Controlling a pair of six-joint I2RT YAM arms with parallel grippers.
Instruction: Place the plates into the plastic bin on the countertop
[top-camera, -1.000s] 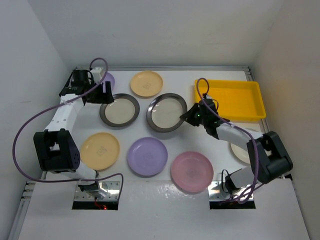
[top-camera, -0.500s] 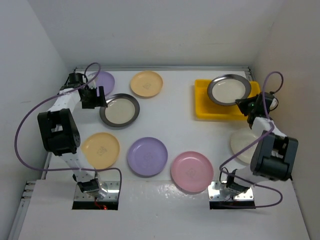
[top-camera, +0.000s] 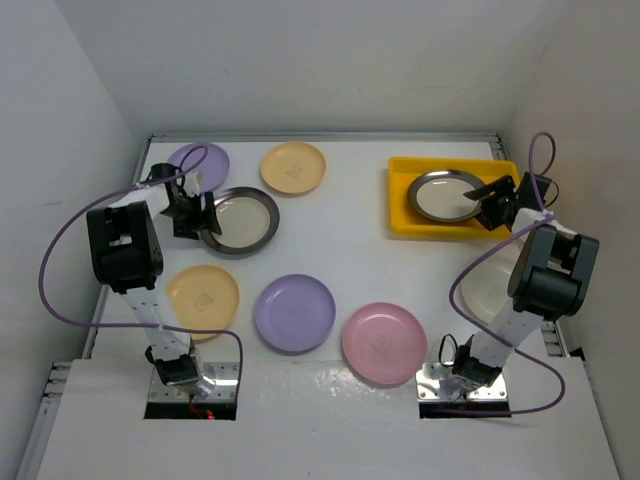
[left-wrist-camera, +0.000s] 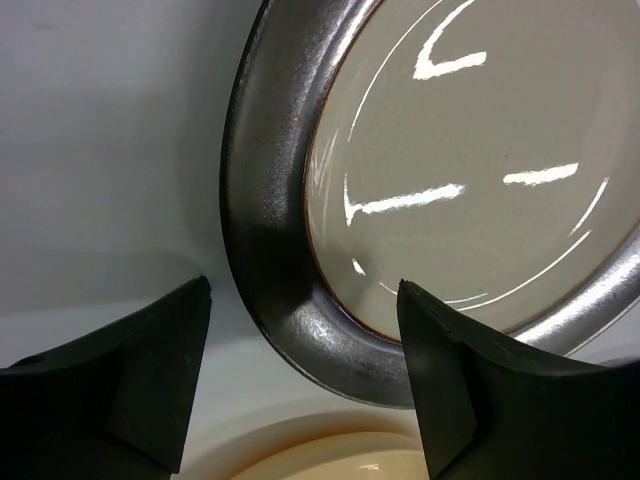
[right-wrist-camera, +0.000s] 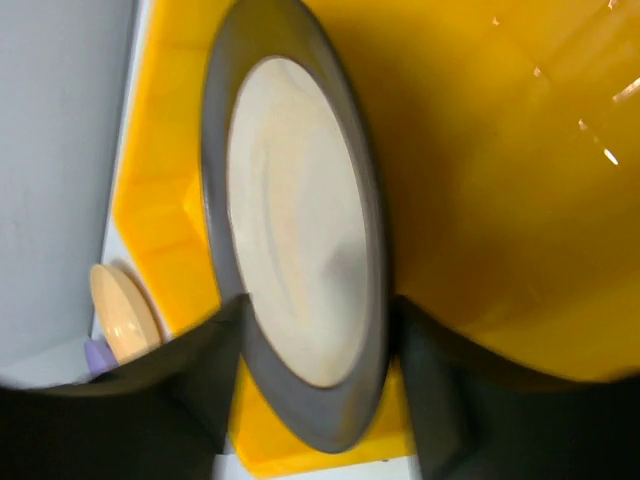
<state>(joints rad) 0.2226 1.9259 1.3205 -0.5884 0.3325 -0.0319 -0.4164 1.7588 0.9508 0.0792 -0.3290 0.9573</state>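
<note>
Currently in bin: right steel plate (top-camera: 443, 196) sits in the left half of the yellow bin (top-camera: 500, 226), cream centre up. I cannot tell whether it lies flat on the bin floor.
Right gripper (top-camera: 482, 198): at that plate's right rim, over the bin. In the blurred wrist view its two fingers are opening on either side of the rim, releasing the plate.
Left gripper (top-camera: 204, 214): low at the left rim of the left steel plate (top-camera: 240, 222). Its fingers are spread, one on each side of the rim. Bare countertop shows between the outer finger and the rim, so nothing is held.
Left steel plate: flat on the countertop (top-camera: 350, 250), left of centre, cream centre up.
Far row: lavender plate (top-camera: 205, 160) in the far-left corner, partly behind the left arm's cable. Yellow plate (top-camera: 293, 167) is just to its right, apart from it.
Near row: second yellow plate (top-camera: 202, 297), second lavender plate (top-camera: 293, 312) and pink plate (top-camera: 383, 342) lie left to right, each close to the next but not touching.
Right edge: a pale round plate (top-camera: 487, 290) lies on the countertop near the bin, partly hidden behind the right arm. Its rim cannot be made out.
Bin place: far right of the countertop, close to the right wall.
</note>
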